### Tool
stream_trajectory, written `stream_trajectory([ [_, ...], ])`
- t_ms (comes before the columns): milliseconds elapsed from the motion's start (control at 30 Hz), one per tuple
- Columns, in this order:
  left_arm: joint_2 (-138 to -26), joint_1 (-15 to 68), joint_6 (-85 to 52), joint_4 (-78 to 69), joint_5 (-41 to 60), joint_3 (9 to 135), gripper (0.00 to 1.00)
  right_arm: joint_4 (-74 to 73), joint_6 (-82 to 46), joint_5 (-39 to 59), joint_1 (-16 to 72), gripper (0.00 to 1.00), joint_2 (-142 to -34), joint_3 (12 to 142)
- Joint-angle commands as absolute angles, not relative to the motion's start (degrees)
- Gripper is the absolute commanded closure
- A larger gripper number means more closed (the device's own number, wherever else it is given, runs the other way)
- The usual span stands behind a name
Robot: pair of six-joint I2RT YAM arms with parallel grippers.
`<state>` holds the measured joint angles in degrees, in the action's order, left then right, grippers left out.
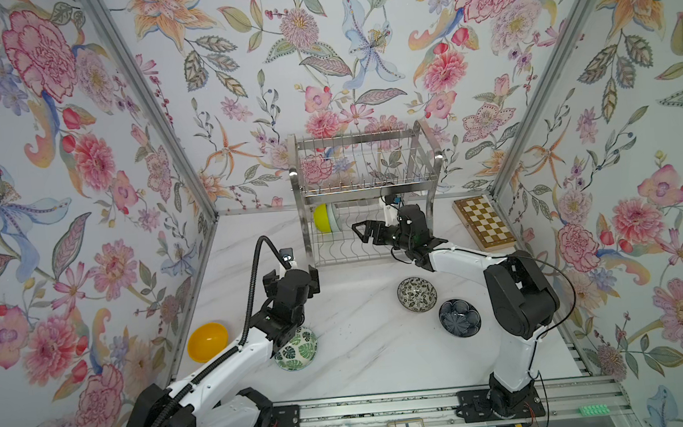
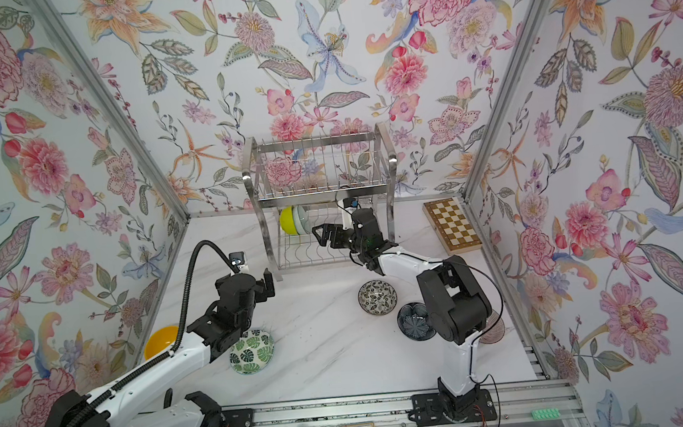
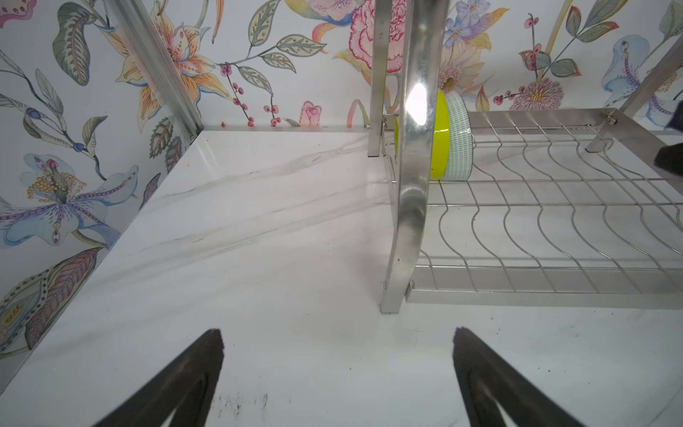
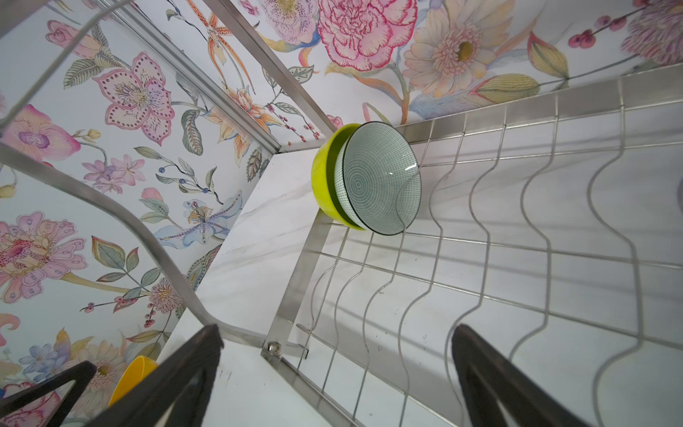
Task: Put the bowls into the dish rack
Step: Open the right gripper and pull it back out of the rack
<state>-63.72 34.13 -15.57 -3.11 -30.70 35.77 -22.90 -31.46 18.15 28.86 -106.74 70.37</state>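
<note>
— We log the dish rack (image 1: 346, 189) at the back of the desk (image 1: 364, 363). On its lower tier, at the left-arm end, the lime-yellow bowl (image 1: 320, 219) stands on edge, with the pale aqua bowl (image 4: 384, 177) nested against it.
— We agree. The right tool (image 1: 359, 233) reaches into that tier, jaws wide and empty, clear of both bowls.
— The left tool (image 3: 337, 332) is spread wide and empty, above the desk before the rack's leg.
— Loose on the desk: the orange-yellow bowl (image 1: 207, 341), green-leaf bowl (image 1: 298, 353), floral bowl (image 1: 417, 294) and navy bowl (image 1: 459, 318).
</note>
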Motion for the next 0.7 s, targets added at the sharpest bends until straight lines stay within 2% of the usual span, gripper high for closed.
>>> stream_trajectory([
  [0,-63.3,33.7,-18.7,7.9,-31.3,38.3,0.01,-20.5,-26.9,15.0,30.1,0.02,-102.6,68.5],
  [233,-65.8,33.6,-24.7,28.0,-29.4,43.6,0.01,-11.1,-16.5,8.4,35.4,0.01,-97.9,67.2],
  [467,-61.7,32.9,-29.2,34.9,-23.5,41.8,0.01,-11.0,-14.3,5.4,37.8,0.01,-95.9,63.8],
  [667,-58.8,31.7,-32.4,38.1,-20.3,38.7,0.06,-11.2,-14.8,5.6,38.5,0.01,-96.1,63.1],
])
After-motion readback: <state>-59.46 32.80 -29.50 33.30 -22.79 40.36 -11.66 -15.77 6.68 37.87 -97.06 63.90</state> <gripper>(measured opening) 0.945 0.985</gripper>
